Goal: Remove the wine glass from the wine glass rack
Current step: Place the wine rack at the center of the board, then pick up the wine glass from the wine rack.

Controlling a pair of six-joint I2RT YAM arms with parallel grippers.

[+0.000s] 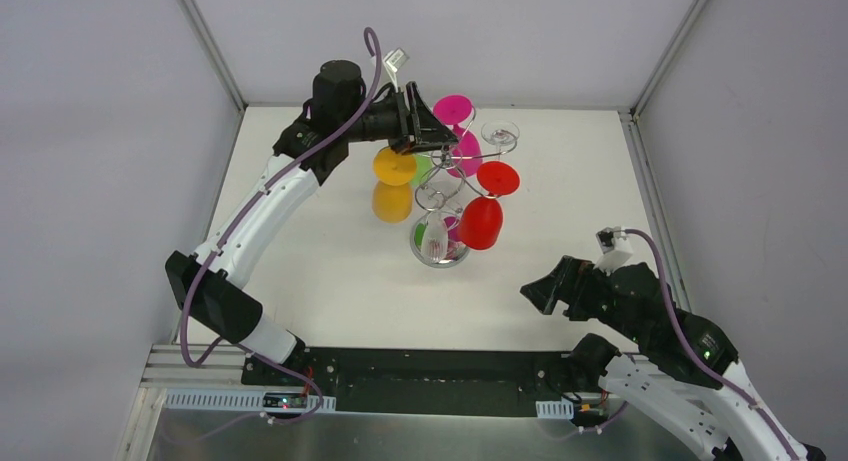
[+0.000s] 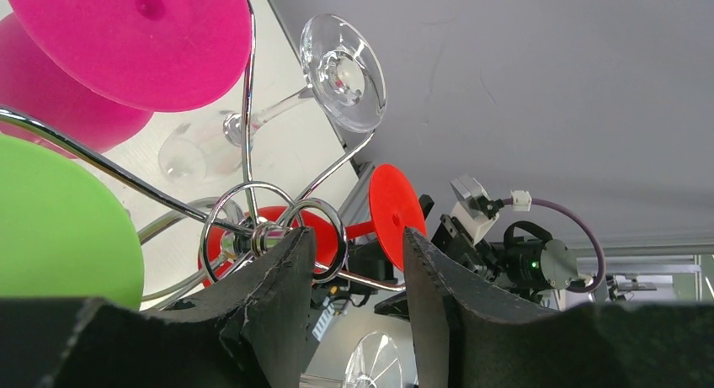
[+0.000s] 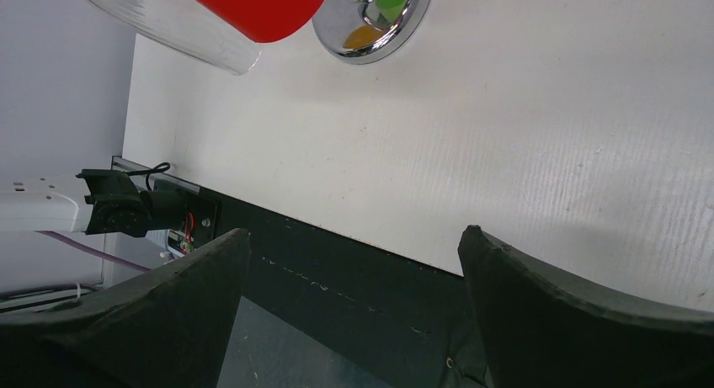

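Observation:
The chrome wine glass rack [image 1: 448,181] stands mid-table on its round mirrored base [image 3: 352,41]. Several wine glasses hang from it upside down: orange [image 1: 393,186], green [image 1: 422,169], magenta [image 1: 455,111], red [image 1: 483,216] and clear [image 1: 500,134]. My left gripper [image 1: 425,131] is at the rack's top, open. In the left wrist view its jaws [image 2: 354,236] hold nothing, and the curled rings [image 2: 261,231] sit just past the left fingertip. Beyond are the magenta foot [image 2: 135,34], the clear glass [image 2: 341,72] and the red foot [image 2: 394,207]. My right gripper [image 1: 535,291] is open and holds nothing.
A second clear glass [image 1: 433,236] hangs low by the base. The right wrist view shows the red bowl [image 3: 253,5] and a clear bowl [image 3: 168,18] above the white table, with the black front rail [image 3: 337,262] below. Grey walls enclose the table.

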